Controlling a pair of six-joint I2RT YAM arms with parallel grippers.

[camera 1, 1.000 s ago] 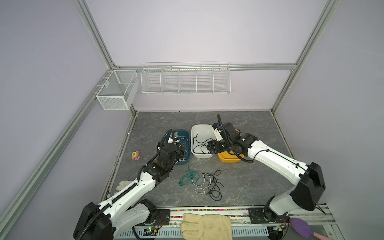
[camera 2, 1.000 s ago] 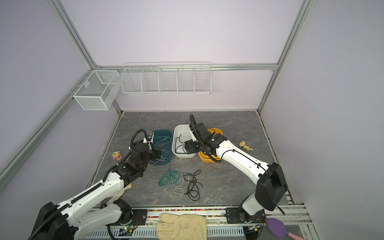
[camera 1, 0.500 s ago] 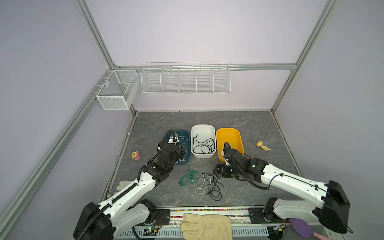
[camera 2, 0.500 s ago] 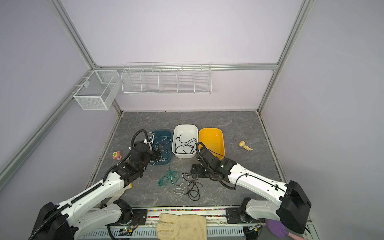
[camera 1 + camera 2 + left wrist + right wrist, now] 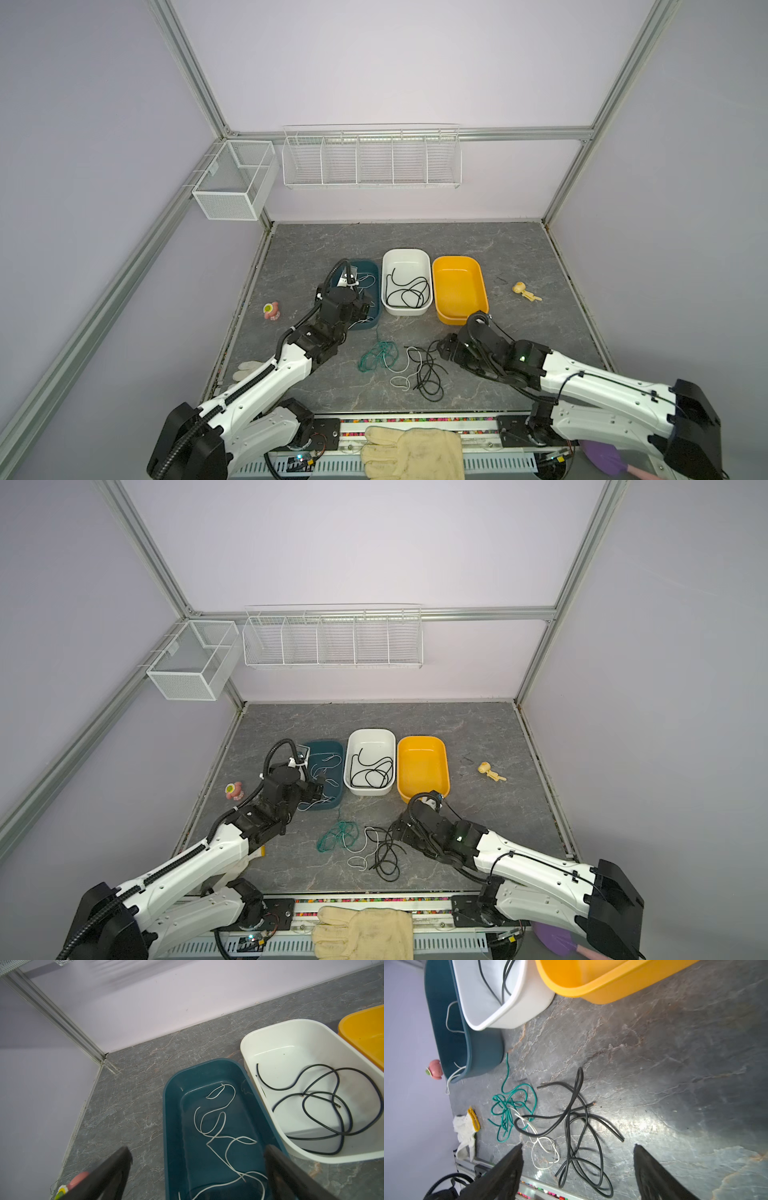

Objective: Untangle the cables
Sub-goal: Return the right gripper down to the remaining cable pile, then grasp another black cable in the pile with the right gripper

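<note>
In both top views the loose cables [image 5: 403, 365] lie tangled on the grey table [image 5: 498, 249], near the front, just before a row of three bins: teal bin [image 5: 368, 262], white bin [image 5: 406, 250], yellow bin [image 5: 455, 257]. The left gripper [image 5: 362, 309] hangs over the teal bin's near end, and its arm hides much of that bin. The right gripper [image 5: 398, 833] sits low just beside the heap's black strands. A pink toy [image 5: 272, 311] and a small wooden figure [image 5: 524, 289] lie well apart at the sides. A pale glove [image 5: 413, 453] on the front rail is cut off by the edge. In the left wrist view the jaws stand wide apart, holding nothing, above a white cable [image 5: 218, 1126] in the teal bin. A black cable [image 5: 324, 1105] coils in the white bin (the toy is half hidden behind a finger). In the right wrist view the jaws gape empty over the heap: black strands cross a white loop [image 5: 544, 1147] and a teal-green knot [image 5: 508, 1105]. Where each strand ends is hard to follow.
</note>
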